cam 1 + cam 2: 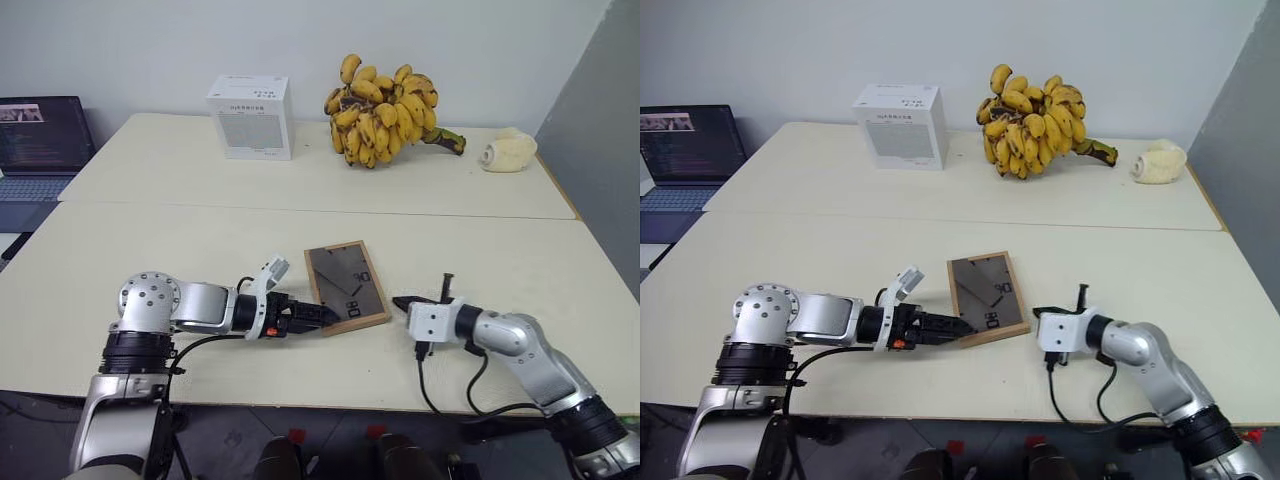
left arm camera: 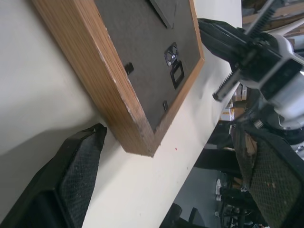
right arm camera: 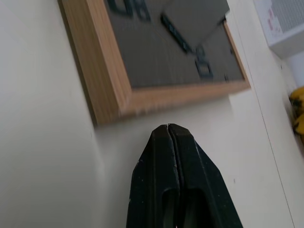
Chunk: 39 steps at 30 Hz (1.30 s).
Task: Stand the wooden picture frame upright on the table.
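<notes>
Lying face-down on seamed cream table (image 1: 200, 250): wooden picture frame (image 1: 346, 285).

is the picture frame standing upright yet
No, the wooden picture frame lies flat on the table with its dark grey back facing up, between the open left gripper and the shut right gripper.

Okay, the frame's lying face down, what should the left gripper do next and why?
Probably close the open left gripper on the near corner of the wooden picture frame. The frame lies flat, back up, on the table, that corner between the fingers; the shut right gripper holds nothing.
</notes>
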{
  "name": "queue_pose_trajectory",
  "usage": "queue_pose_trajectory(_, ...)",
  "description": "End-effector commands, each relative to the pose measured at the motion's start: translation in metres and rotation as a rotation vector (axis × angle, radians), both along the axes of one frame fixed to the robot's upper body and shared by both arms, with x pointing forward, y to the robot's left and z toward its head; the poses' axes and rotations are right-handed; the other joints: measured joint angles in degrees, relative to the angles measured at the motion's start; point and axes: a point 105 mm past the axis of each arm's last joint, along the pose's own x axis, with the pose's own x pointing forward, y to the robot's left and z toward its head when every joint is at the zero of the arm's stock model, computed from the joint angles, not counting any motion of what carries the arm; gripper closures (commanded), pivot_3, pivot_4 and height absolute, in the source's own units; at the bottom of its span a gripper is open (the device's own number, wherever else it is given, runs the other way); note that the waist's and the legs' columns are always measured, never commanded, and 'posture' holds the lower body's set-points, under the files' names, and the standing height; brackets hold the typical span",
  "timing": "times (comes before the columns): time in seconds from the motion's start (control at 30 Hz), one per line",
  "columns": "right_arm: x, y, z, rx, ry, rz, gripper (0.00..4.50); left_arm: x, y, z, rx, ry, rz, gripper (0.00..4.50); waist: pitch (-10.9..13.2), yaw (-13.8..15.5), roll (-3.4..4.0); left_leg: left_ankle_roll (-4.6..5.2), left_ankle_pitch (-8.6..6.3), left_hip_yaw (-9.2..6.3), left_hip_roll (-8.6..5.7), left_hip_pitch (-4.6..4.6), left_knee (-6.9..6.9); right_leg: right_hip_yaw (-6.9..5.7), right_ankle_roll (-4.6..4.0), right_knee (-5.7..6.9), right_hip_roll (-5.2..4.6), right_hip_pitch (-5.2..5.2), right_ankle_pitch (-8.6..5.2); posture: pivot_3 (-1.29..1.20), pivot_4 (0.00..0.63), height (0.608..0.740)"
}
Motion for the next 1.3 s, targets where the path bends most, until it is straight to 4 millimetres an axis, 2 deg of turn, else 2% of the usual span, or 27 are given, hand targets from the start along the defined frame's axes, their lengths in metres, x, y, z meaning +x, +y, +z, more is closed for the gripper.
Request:
queue_pose_trajectory(0.03,-0.003,0.012,0.016,0.017,-0.045,0.035,4.5,0.008,0.004,0.001,0.005,0.002,0.058,0.04,0.0,0.0,0.0,0.0,0.0,0.0,-0.01,0.0,0.0,0.0,-0.08,-0.02,0.0,0.01,0.05,0.0,0.15,0.74)
queue_pose_trajectory(0.53,0.003,0.02,0.027,0.088,-0.044,0.003,4.5,0.011,-0.006,0.003,-0.043,0.013,0.072,0.04,0.0,0.0,0.0,-0.04,0.03,-0.02,-0.01,0.04,0.17,-0.01,-0.09,0.06,0.0,0.08,0.11,0.0,0.15,0.74)
queue_pose_trajectory(0.63,0.007,0.016,0.024,0.089,-0.04,-0.015,4.5,0.012,-0.006,0.009,-0.076,0.003,0.074,0.45,0.0,0.0,0.0,-0.04,0.03,-0.01,-0.02,0.03,0.16,-0.01,-0.09,0.04,0.0,0.08,0.11,0.0,0.15,0.74)
queue_pose_trajectory(0.9,0.012,0.01,0.017,0.098,-0.038,-0.042,4.5,0.014,-0.013,0.022,-0.133,-0.025,0.05,2.23,0.0,0.0,0.0,-0.04,0.02,-0.01,-0.02,-0.04,0.12,-0.01,-0.1,0.0,0.0,-0.01,0.11,0.0,0.15,0.74)
queue_pose_trajectory(1.07,0.016,0.006,0.015,0.098,-0.043,-0.054,4.5,0.016,-0.016,0.027,-0.165,-0.035,0.056,3.15,0.0,0.0,-0.01,-0.04,0.02,-0.01,-0.01,-0.06,0.12,-0.01,-0.1,-0.01,0.0,-0.02,0.11,0.0,0.15,0.74)
queue_pose_trajectory(1.3,0.02,0.0,0.015,0.09,-0.06,-0.074,4.5,0.015,-0.02,0.037,-0.206,-0.067,0.046,3.19,0.0,0.0,-0.01,-0.04,0.02,-0.01,-0.02,-0.12,0.12,-0.01,-0.1,-0.03,0.0,-0.05,0.11,0.0,0.15,0.74)
